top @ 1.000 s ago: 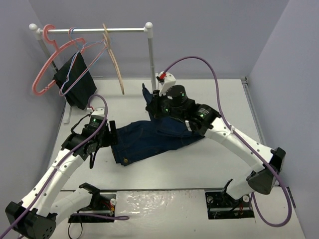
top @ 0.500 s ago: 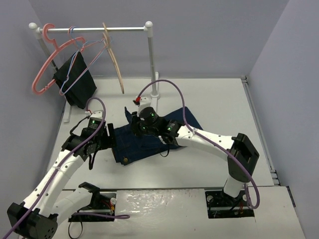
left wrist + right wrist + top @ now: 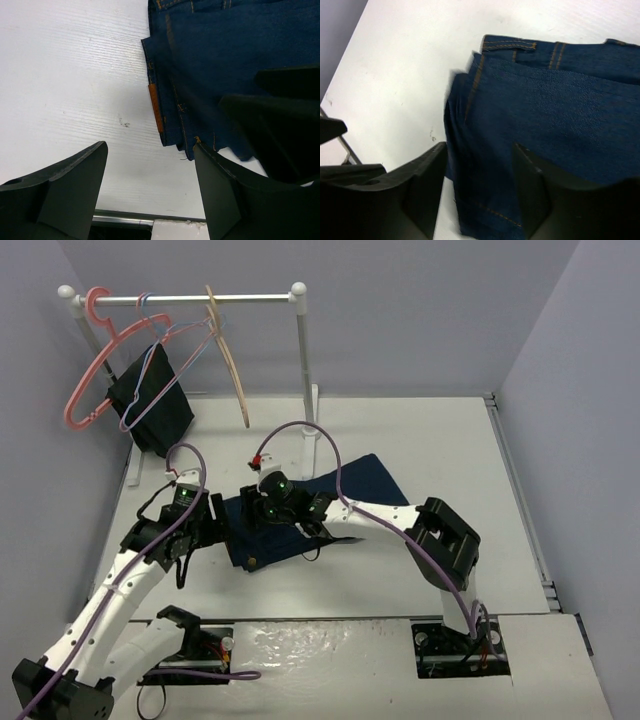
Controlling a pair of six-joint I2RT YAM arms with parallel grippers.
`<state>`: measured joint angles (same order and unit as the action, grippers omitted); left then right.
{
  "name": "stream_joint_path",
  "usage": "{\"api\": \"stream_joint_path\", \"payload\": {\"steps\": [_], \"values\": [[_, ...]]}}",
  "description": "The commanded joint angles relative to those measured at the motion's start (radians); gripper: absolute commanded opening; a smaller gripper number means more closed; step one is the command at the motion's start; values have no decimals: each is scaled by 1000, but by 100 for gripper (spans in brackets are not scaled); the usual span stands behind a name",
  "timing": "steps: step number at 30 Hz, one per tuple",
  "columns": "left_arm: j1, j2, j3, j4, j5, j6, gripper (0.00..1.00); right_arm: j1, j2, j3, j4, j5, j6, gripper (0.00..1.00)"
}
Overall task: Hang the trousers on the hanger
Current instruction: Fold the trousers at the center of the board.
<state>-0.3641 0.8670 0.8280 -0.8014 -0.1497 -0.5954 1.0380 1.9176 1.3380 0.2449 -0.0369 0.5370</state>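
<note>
Trousers (image 3: 375, 480) are laid folded on desk (image 3: 450, 440), long axis running rightward from L pincer (image 3: 150, 195), waist edge just beside it; L pincer is held wide, empty. R pincer (image 3: 480, 200), half parted, nothing gripped, is set directly over waist; hanger (image 3: 232, 360) well beyond both

Nothing legible anywhere; the tan patch (image 3: 155, 107) on the trousers (image 3: 225, 45) seems blank or blurred.

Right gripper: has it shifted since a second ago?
Yes. The right gripper swung left and down the top view, away from the rack post, across the trousers.
</note>
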Motion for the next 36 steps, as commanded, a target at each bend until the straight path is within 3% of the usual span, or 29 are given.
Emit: {"api": "stream_joint_path", "payload": {"steps": [1,4,9,13,18,23,30,36], "values": [[8,-47,63,-28,-39,-25,67,20,-48,85,55,-81,-23,54],[10,-62,94,-39,-32,-11,67,11,-107,86,-19,-64,-50,57],[10,-36,130,24,67,21,67,-63,-255,-46,-64,-28,-45,57],[3,65,120,163,216,-14,67,-223,-352,-208,-65,-63,-5,51],[-15,225,83,350,263,-84,66,-429,-413,-378,-44,-121,-3,47],[-30,384,-22,540,275,-153,66,-551,-434,-580,100,-241,67,45],[-20,492,-136,561,219,-217,66,-567,-468,-839,188,-240,187,45],[110,482,-139,475,166,-203,66,-541,-628,-924,37,-153,228,47]]}}
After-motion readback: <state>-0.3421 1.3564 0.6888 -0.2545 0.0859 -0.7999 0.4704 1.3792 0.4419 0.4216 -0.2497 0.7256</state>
